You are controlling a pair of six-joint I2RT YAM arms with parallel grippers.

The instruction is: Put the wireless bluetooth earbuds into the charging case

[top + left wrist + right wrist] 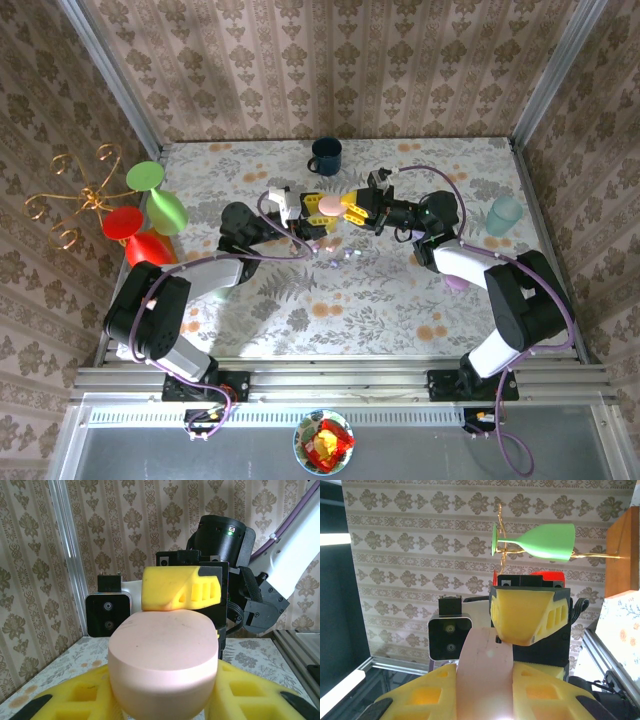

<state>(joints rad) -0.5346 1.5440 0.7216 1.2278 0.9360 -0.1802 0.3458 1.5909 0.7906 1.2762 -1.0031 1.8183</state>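
Earbuds (345, 255) are left loose on the tabletop (400, 300), just beneath the pink charging case (331, 207). The case is clamped from opposite ends by the left tool (162, 700) and the right tool (485, 692), as it is passed from the right one to the left.

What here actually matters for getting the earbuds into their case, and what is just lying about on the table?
For the job:
pink charging case, gripped by left gripper and right gripper
tiny earbuds on the table

Lying about:
blue mug
pale teal cup
green goblet
red goblet
gold wire stand
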